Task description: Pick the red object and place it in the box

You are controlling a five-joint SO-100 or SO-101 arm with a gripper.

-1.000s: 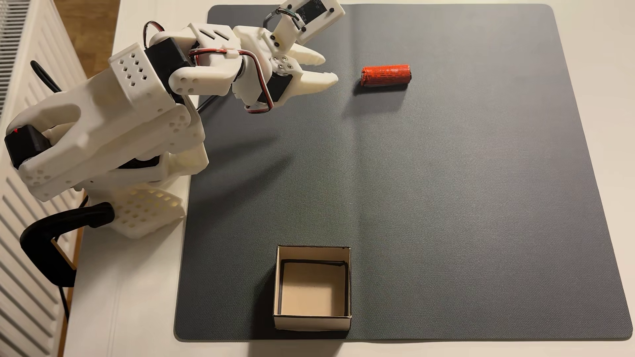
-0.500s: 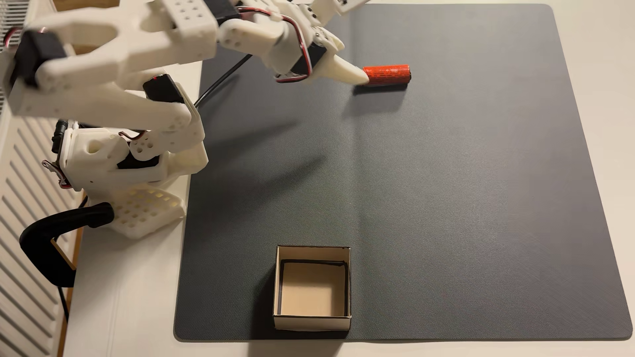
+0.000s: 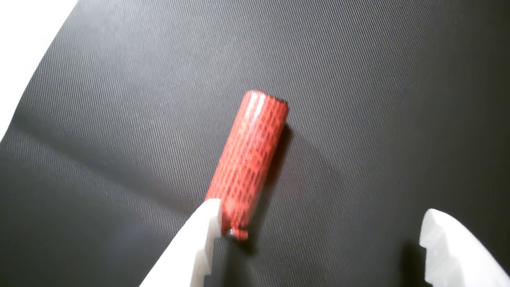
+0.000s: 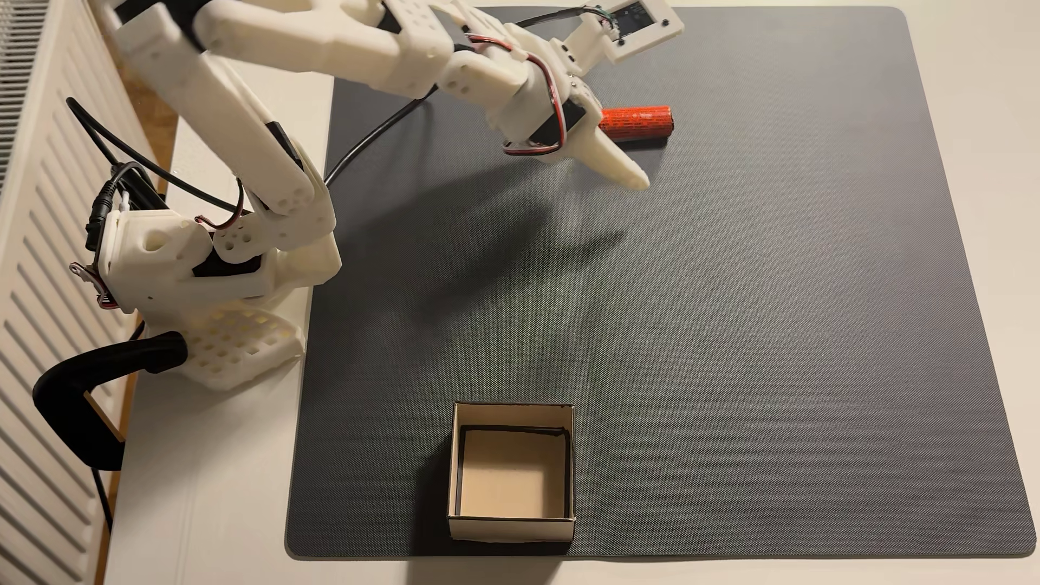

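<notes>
Red object lies flat on the dark mat, far side of the scene, a little right of centre in the fixed view; its long axis runs left to right there. Its left end is hidden behind the hand, so the black cap shows at the right end alone. In the wrist view the red object sits tilted, fine dark print on the wrapper blurred and unreadable; its near end is partly covered by the left fingertip, which is touching or just beside it — cannot tell which. The hand is released, jaws spread wide, holding nothing; right fingertip stands well apart from the cylinder, both fingers cut off by the lower frame edge. In the fixed view one finger is plain to see; the other is hidden under the wrist. Box stands at the near edge of the mat, open top, tan floor bare, well apart from the red object. Arm's upper part is cut off by the far frame edge. Tabletop is white, left of the mat.
</notes>
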